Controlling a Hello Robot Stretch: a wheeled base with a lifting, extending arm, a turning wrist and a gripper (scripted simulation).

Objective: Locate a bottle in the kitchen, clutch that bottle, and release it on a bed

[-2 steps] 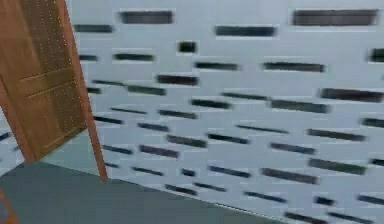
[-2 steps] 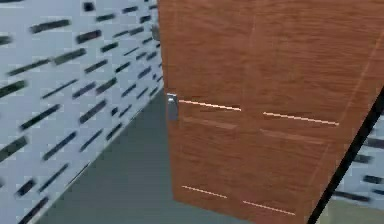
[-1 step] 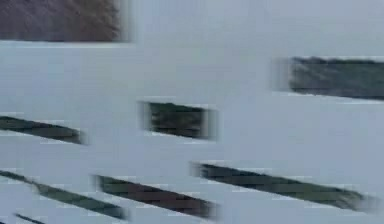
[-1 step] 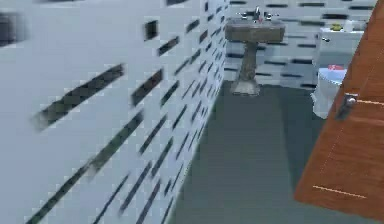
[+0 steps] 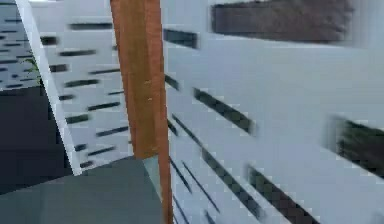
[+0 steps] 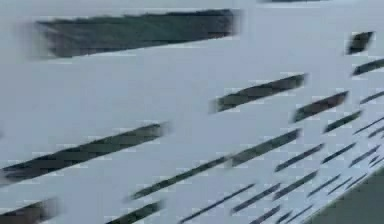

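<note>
A white wall (image 5: 270, 110) with dark horizontal dashes stands very close in the forward view. An upright orange-brown wooden post (image 5: 142, 90), like a door frame edge, runs down the forward view's middle. The same white wall with dark dashes (image 6: 190, 120) stretches across the arm side view.
Grey-green floor (image 5: 90, 195) lies at the forward view's bottom left, beside the post. A darker strip of floor (image 5: 25, 130) runs along the far left, past a second stretch of dashed wall (image 5: 85, 90). A sliver of grey floor (image 6: 365, 205) shows at the arm side view's bottom right.
</note>
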